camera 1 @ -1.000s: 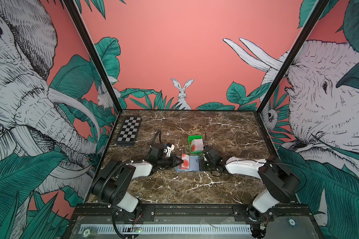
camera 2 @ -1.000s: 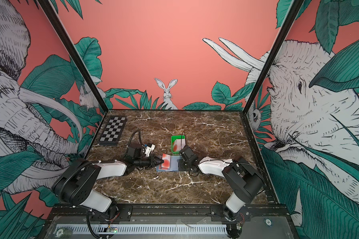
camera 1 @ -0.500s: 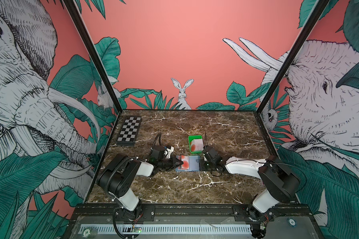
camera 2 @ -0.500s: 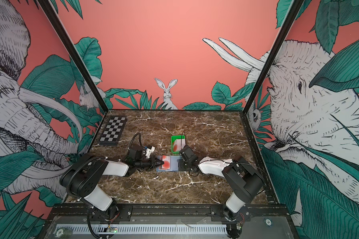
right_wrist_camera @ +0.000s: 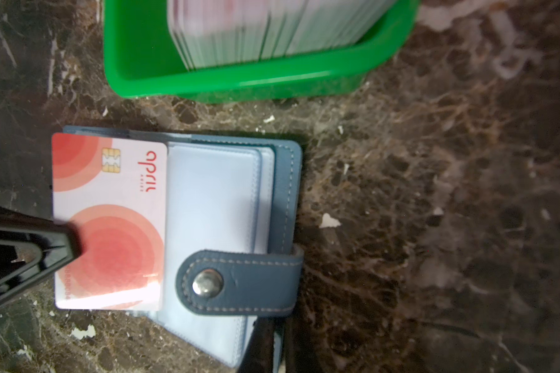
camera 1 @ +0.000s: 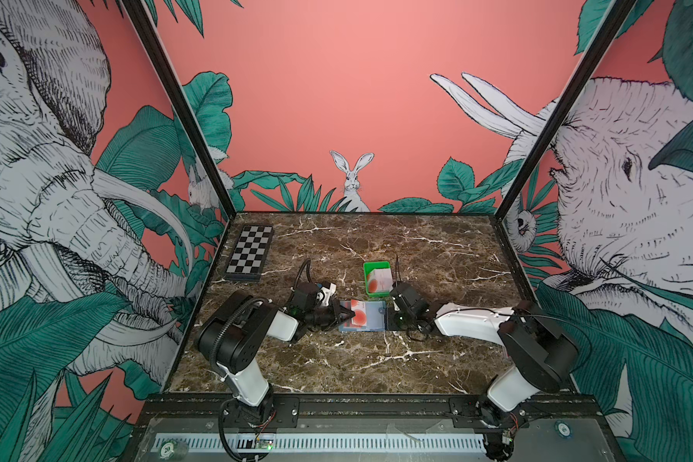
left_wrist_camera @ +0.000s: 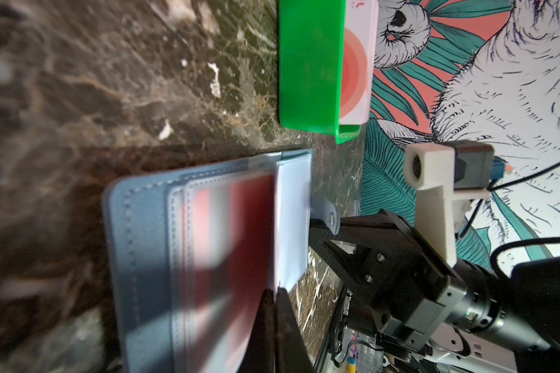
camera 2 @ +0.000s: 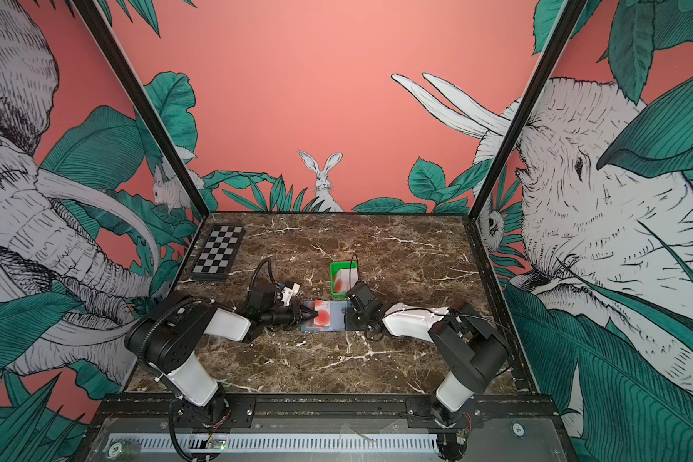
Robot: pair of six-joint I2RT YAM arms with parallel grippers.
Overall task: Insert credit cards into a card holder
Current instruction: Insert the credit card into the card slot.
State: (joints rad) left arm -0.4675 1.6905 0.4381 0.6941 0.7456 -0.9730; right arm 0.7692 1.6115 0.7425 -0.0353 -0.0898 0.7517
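Observation:
The slate-blue card holder (camera 1: 371, 318) lies open on the marble, its snap tab (right_wrist_camera: 240, 281) folded over the clear sleeves (right_wrist_camera: 214, 200). My left gripper (camera 1: 351, 315) is shut on one credit card (right_wrist_camera: 110, 219), white with red-orange circles. The card lies flat over the holder's left part, its edge at the sleeve. I cannot tell whether that edge is inside. In the left wrist view the card shows nearly edge-on, running out from the gripper (left_wrist_camera: 274, 297). My right gripper (right_wrist_camera: 272, 342) is shut on the holder's right edge.
A green tray (camera 1: 367, 266) just behind the holder holds a stack of several more cards (right_wrist_camera: 272, 25). A chessboard (camera 1: 249, 258) lies at the back left. Both arms meet low over the table's middle, close together.
The left arm's elbow has swung in and risen, while its gripper keeps the card at the holder. The right arm and the holder have not moved.

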